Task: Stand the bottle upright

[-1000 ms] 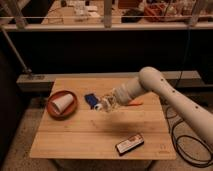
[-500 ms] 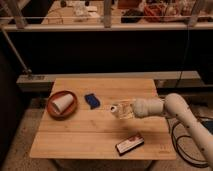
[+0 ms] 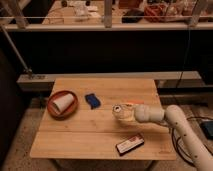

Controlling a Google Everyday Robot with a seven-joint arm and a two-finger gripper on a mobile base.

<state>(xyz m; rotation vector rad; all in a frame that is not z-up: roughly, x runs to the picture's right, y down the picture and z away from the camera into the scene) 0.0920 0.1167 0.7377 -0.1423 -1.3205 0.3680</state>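
One arm in play, coming in from the lower right, with the hand (image 3: pixel 121 113) low over the right-centre of the desk (image 3: pixel 75 135). Can't tell its open/closed state, but it has hold of the bottle.

Bottle (image 3: pixel 120 111): a pale clear shape sits right at the tip of the hand, with a small round end showing toward the camera. It looks to be at or just above the desk surface. Whether it is upright, tilted, or lying is not readable from this angle.

Something orange (image 3: pixel 133 104) pokes out just behind the hand; can't identify it.

Further out: blue item (image 3: pixel 92 100) to the left of the hand, apart from it. Red plate (image 3: pixel 52 106) at the left side of the desk, with a white paper cup (image 3: pixel 63 103) lying on it. Flat black-and-white box (image 3: pixel 129 145) near the front edge, below the hand.

Progress, my read: mid-task. The hand is at the bottle, so approach is done. No evidence of the bottle standing free on its own. Left to do: get it vertical on its base, let go, back off without knocking it.
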